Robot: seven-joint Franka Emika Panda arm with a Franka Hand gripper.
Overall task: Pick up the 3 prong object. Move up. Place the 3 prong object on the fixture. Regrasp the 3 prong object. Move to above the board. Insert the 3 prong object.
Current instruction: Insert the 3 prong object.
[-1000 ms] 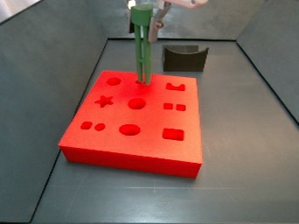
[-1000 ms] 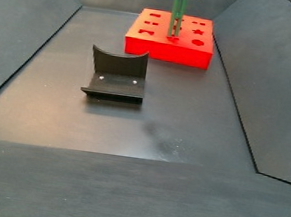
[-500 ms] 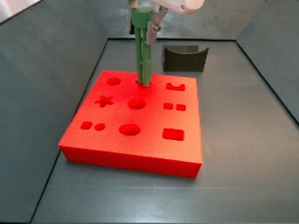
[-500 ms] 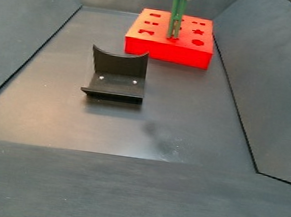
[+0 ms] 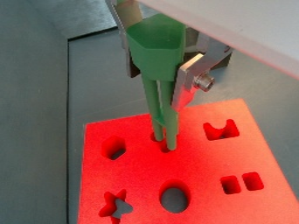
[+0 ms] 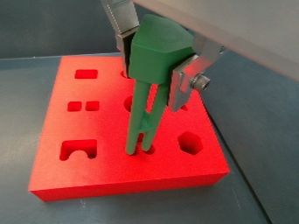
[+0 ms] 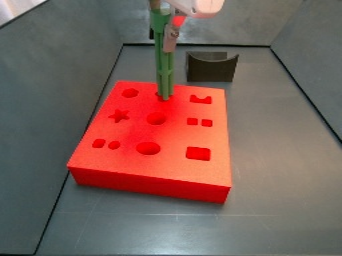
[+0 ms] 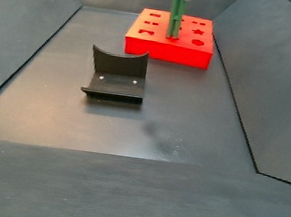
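While gripper [image 5: 163,61] pinches 3 prong object [image 7: 163,62] as before, prongs stay just over board [image 7: 120,145]

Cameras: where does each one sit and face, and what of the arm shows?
Wrist view: above, looking down the green piece into the red board; claw fingers show.
Wrist view: same, from its other side; claw grips the piece.
Side view: high at the board's near end; dark fixture behind.
Side view: beyond the fixture; board far.
All share the upright piece.
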